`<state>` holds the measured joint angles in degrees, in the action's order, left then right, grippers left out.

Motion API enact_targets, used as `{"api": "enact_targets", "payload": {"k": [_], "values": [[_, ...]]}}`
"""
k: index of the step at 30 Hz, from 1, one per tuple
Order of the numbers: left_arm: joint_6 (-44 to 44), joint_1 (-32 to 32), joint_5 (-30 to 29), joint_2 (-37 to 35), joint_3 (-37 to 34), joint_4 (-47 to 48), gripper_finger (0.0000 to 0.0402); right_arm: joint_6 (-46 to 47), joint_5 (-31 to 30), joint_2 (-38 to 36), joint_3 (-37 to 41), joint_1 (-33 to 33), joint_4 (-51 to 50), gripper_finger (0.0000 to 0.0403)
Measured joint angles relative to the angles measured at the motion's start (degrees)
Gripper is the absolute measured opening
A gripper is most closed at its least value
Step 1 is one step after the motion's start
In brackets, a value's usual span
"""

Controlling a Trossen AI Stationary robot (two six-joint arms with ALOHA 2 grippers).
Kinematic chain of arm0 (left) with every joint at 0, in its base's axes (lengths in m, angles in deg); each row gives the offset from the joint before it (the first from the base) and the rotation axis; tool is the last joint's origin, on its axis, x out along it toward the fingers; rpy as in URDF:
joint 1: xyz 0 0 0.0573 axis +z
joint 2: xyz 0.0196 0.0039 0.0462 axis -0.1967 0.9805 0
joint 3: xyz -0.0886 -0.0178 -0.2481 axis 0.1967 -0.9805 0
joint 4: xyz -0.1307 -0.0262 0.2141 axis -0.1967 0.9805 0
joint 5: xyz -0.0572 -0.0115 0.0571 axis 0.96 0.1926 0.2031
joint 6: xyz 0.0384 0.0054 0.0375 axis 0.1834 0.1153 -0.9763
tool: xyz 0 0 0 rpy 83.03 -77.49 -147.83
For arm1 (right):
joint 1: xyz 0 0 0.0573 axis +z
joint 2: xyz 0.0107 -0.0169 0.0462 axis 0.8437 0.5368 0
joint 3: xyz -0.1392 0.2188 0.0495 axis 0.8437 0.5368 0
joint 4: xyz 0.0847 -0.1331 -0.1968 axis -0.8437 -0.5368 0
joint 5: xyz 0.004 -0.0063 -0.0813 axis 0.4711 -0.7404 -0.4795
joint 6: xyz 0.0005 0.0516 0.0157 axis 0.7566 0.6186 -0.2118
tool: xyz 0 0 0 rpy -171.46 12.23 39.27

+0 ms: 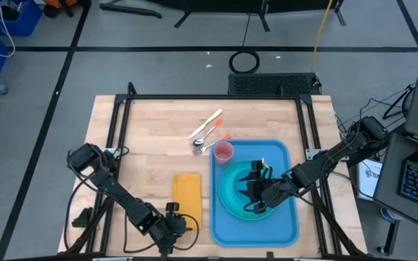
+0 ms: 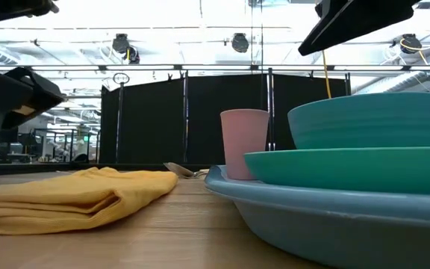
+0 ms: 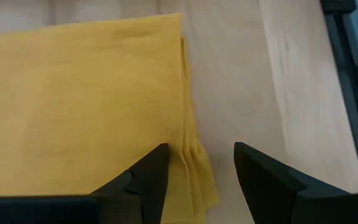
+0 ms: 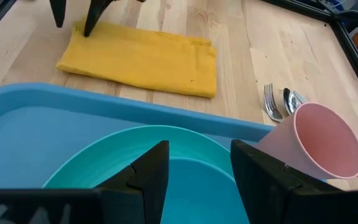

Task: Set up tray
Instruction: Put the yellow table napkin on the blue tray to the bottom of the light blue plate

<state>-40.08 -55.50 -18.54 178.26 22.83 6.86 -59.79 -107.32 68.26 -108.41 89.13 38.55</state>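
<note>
Left gripper [image 3: 196,171] hangs with fingers parted over the near corner of the yellow napkin [image 1: 187,193]. It should drop straight, straddle the folded edge, and pinch every layer. Beside it lies the tray [image 1: 278,230] with plate [image 1: 231,192], bowl and cup [image 1: 224,151]; right gripper [image 4: 194,165], parted, hovers there.

We see a smooth blue plastic tray [image 1: 227,225] with a soft sheen, a matt woven yellow cloth napkin [image 1: 186,193], a pale wood table [image 1: 151,134] showing grain, a matt pink cup [image 1: 223,151] and shiny metal cutlery [image 4: 277,102].
</note>
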Motion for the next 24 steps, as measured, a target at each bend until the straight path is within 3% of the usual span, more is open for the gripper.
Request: {"api": "enact_targets", "payload": {"k": [5,13,21,24], "values": [[-0.59,-0.66,-4.84,0.42,0.05,0.81,0.0186,0.00,0.00,0.02,-0.02,0.00,0.02,0.0164],[-0.87,0.03,-4.13,5.27,0.35,-2.85,0.0186,-0.02,-0.01,0.02,-0.02,0.00,0.11,0.0164],[-1.78,0.16,-4.24,5.42,0.28,-3.09,0.0185,-0.20,-0.07,0.02,-0.02,0.00,0.22,0.0164],[-1.70,0.24,-4.08,5.44,0.23,-2.88,0.0163,-0.20,-0.09,0.02,-0.02,0.00,0.22,0.0164]]}}
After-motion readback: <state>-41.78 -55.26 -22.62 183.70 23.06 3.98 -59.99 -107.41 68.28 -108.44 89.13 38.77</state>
